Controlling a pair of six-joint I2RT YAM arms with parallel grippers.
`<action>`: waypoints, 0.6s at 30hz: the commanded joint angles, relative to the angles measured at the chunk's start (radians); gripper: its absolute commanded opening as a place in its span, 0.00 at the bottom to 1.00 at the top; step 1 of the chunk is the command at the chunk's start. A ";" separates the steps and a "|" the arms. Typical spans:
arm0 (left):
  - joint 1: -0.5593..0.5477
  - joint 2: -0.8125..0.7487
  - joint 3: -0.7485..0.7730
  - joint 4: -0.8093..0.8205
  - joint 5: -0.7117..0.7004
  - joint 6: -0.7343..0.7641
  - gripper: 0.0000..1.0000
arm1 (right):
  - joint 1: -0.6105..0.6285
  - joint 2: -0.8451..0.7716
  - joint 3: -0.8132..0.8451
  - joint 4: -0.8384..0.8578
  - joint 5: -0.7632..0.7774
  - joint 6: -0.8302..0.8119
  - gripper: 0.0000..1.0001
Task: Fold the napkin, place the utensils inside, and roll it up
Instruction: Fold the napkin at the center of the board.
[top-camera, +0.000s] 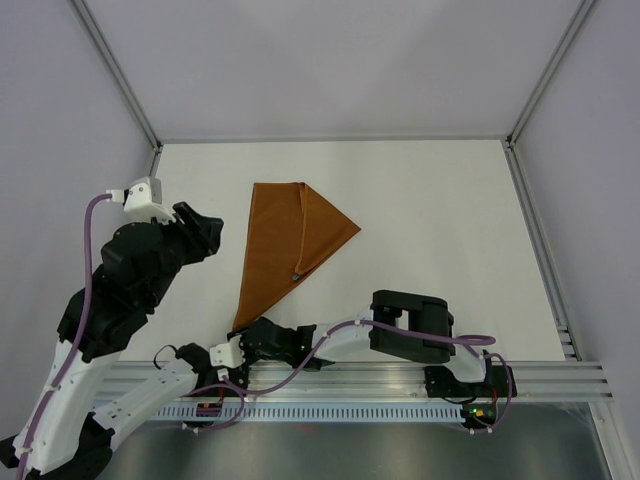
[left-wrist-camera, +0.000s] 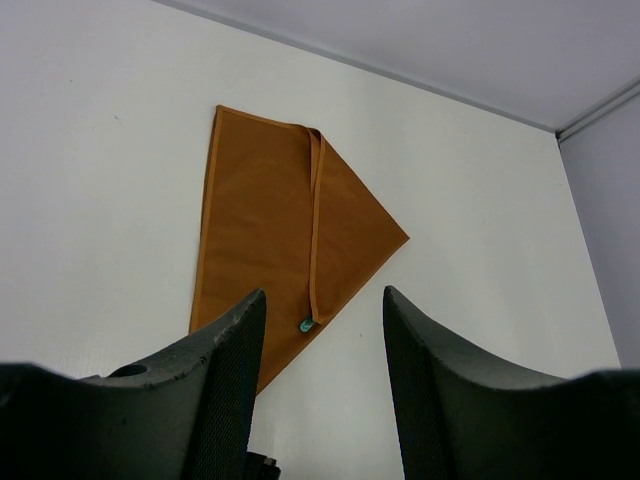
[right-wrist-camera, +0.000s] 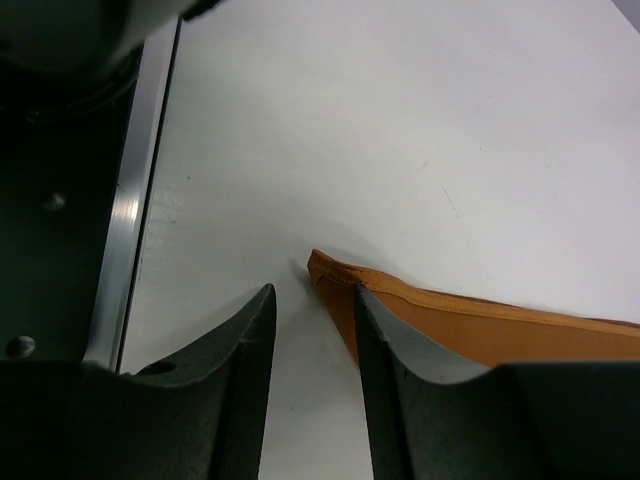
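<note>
Top external view: the napkin (top-camera: 285, 235), a rust-orange cloth with a matte finish, folded to a flat kite-like wedge, lay on the matte white counter (top-camera: 440, 210). Its long axis ran from a narrow near point to a broad far edge. At that near point sat the right gripper (top-camera: 244, 330), much closer than the left gripper (top-camera: 208, 232), which hovered off the napkin's left edge with jaws spread and empty. Right wrist view: the hemmed tip lay just beyond the black jaws, slightly toward the right one; they stood partly spread, pinching nothing. A greenish end of the knife (left-wrist-camera: 306, 324) peeped from the inner fold, so the roll would probably begin at the tip.
</note>
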 joint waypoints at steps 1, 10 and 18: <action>-0.002 -0.003 -0.008 -0.011 0.001 -0.024 0.56 | 0.009 0.024 0.036 0.067 0.008 -0.013 0.42; -0.002 0.016 -0.017 -0.009 0.007 -0.028 0.55 | 0.007 0.041 0.022 0.090 0.014 -0.013 0.29; -0.002 0.022 -0.024 -0.004 0.011 -0.028 0.55 | 0.009 0.039 0.005 0.096 0.014 -0.017 0.14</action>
